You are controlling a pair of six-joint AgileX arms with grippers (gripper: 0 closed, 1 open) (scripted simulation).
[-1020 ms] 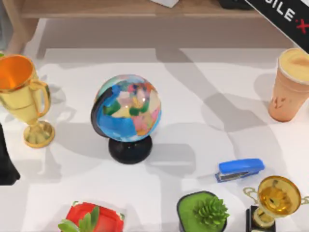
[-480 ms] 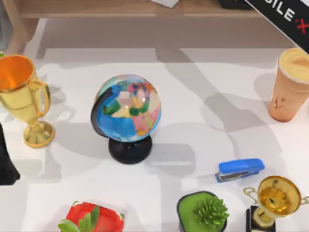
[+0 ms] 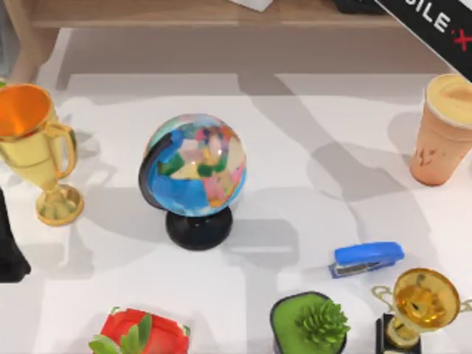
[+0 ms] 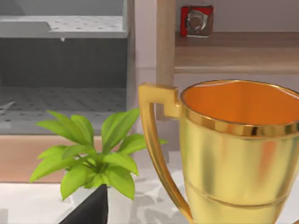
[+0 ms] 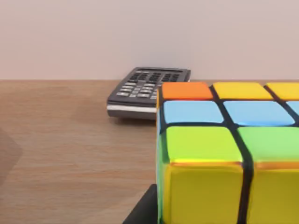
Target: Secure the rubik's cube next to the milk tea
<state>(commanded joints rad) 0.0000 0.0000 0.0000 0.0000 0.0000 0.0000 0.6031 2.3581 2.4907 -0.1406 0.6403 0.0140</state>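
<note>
- You're looking at the rubik's cube up close in the right wrist view: glossy plastic squares, smooth, with matt black lines between them.
- It sits on a wooden shelf, brown grain, dull satin finish.
- Behind it lies a calculator, dark matt plastic with a silvery edge.
- Your left wrist view catches the left trophy cup: polished gold metal, mirror-bright, with a smooth orange inside.
- From above, the milk tea looks like matt paper.
- The globe shines glossy on its black base.
- The stapler reads as smooth blue plastic.
- The table is flat matt white.
</note>
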